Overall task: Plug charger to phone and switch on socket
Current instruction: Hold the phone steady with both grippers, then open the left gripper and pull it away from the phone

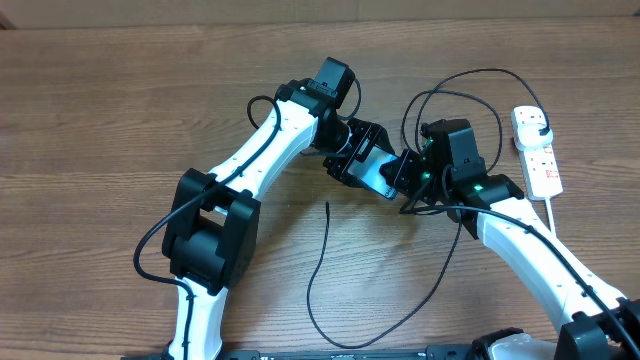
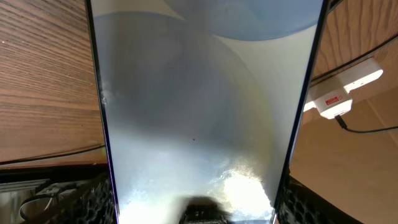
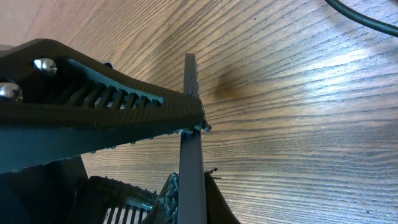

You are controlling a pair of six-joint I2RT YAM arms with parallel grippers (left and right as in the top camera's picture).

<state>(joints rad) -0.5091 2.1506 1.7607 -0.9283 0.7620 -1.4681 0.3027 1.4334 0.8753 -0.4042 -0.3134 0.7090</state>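
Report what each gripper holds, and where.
Left gripper holds the phone by its two long edges. Right gripper is shut at the phone's end; what it pinches cannot be told.

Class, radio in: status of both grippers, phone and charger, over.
Left gripper clamped on phone. Right gripper shut at phone's edge, hold unclear. Charger cable trails over table beside right arm.

- The wood-grain table (image 1: 100,100) carries everything.
- The white socket (image 1: 540,160) lies flat near the right edge, toward the far side, with its outlets facing up.
- Its thick white cord (image 1: 551,208) trails toward the near right corner.
- The black charger (image 1: 309,295) cable curves loosely across the middle, toward the near edge.
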